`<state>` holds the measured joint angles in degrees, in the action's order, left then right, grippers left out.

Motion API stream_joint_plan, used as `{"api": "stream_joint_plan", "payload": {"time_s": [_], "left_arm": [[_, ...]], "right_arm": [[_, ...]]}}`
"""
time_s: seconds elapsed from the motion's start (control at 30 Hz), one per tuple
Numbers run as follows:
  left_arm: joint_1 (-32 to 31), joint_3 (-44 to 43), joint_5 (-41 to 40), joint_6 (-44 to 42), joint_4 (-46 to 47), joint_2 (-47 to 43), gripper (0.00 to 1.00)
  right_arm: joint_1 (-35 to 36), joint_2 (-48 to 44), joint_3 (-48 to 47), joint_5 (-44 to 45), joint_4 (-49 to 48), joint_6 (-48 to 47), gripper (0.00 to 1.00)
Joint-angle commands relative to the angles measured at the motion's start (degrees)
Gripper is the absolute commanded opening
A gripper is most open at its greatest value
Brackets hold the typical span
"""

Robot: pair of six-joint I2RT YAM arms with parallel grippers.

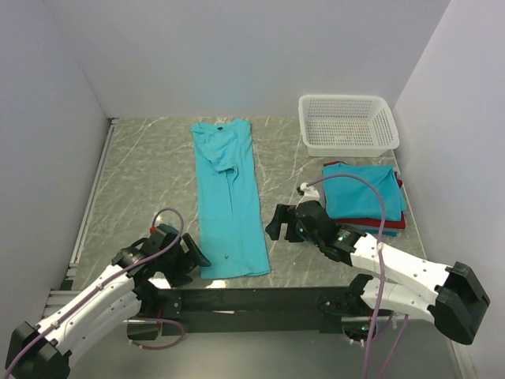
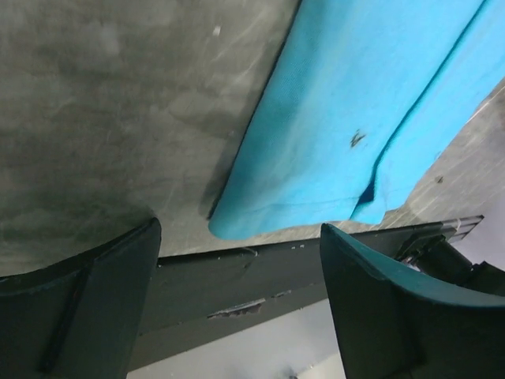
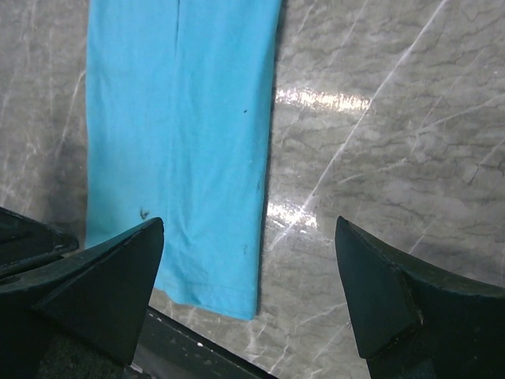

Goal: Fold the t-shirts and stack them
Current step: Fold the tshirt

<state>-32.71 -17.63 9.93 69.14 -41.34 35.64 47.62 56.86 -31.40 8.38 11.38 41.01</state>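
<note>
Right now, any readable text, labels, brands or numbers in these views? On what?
None readable.
The spread teal shirt bears only a small dark mark near its hem, too small to tell as text.
The white basket and the folded shirt stack show no lettering.

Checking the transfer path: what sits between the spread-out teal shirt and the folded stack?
Top view: only the right gripper, open, over bare tabletop between the teal shirt and the folded stack; nothing else lies there.
</note>
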Motion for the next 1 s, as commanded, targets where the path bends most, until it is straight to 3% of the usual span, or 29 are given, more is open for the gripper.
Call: {"api": "stream_joint_plan", "payload": {"time_s": [0.0, 0.1, 0.2, 0.57, 0.6, 0.7, 0.83, 0.97], "left_arm": [[-0.25, 0.66, 3.34, 1.61, 1.44, 1.09, 0.86], [-0.25, 0.40, 2.64, 0.47, 1.79, 3.55, 0.77], [-0.25, -0.30, 0.53, -0.24, 2.05, 5.14, 0.49], [-0.16, 1.37, 1.75, 0.03, 8.03, 7.69, 0.39], [-0.25, 1.72, 2.02, -0.06, 8.47, 7.87, 0.31], [-0.25, 1.90, 2.72, -0.15, 8.91, 8.05, 0.24], [-0.25, 1.46, 2.02, -0.24, 6.46, 6.56, 0.00], [-0.25, 0.58, 0.79, 0.29, 4.17, 4.88, 0.00]], "right_arm": [[-0.86, 0.88, -0.51, -1.87, -1.00, -0.15, 0.95], [-1.12, 1.85, -0.33, -2.93, -1.44, 0.99, 0.93], [-1.30, 2.64, -0.07, -3.55, -1.71, 1.70, 0.89], [-2.09, 4.57, 1.60, -8.02, -3.20, 2.32, 0.77], [-2.00, 4.84, 1.60, -8.12, -3.12, 2.32, 0.74], [-2.09, 5.28, 2.13, -10.49, -2.41, 2.49, 0.71], [-2.09, 5.45, 3.88, -16.01, -3.46, 2.76, 0.70], [-2.09, 7.03, 4.32, -22.26, -1.54, 1.00, 0.69]]}}
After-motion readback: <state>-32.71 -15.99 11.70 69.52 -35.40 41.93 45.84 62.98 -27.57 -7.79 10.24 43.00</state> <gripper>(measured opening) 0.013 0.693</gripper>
